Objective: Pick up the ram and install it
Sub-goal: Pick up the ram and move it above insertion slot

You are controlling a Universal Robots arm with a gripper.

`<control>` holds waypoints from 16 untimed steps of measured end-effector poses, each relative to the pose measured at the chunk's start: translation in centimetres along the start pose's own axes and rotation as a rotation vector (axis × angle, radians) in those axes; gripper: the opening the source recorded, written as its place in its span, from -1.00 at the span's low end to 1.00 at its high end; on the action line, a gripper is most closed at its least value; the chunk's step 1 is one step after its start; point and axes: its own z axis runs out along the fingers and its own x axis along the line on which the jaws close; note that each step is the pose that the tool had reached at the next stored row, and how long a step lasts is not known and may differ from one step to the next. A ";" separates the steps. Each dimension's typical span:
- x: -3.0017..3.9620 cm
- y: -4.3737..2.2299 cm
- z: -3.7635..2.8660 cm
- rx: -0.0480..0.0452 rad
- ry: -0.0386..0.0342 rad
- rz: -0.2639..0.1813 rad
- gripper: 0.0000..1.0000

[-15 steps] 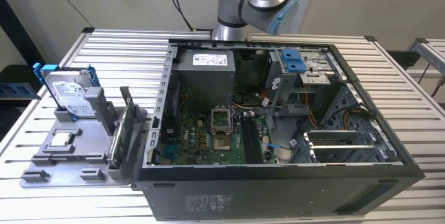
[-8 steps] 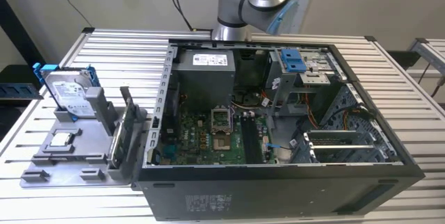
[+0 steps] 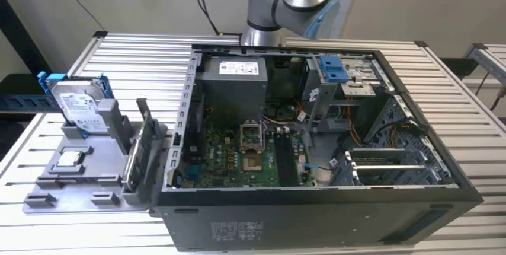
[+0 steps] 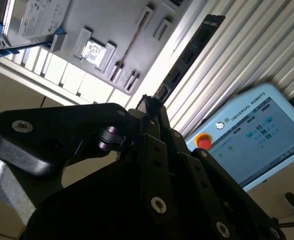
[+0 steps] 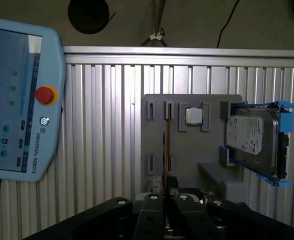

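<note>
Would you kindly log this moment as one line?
pincer: shut on ram | position: over grey fixture | install: not yet done

A grey tray (image 5: pixel 197 150) lies on the slatted metal table (image 5: pixel 102 125) straight beyond the jaws; on it sit a square processor chip (image 5: pixel 193 116) and, off to one side of the jaws, a hard drive (image 5: pixel 252 140) in a blue frame; a pale blue pendant (image 5: pixel 12 100) sits to their other side; an open computer case (image 3: pixel 316 222) stands just beside the tray

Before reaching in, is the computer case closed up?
No, the computer case lies open, its green motherboard exposed in the exterior view.
</note>
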 end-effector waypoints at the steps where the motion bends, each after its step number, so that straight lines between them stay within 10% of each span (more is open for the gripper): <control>1: 0.00 -0.20 0.00 0.0000 -0.0001 0.000 -0.72; 16: -0.04 -3.63 0.02 -0.0012 -0.0001 0.000 -0.72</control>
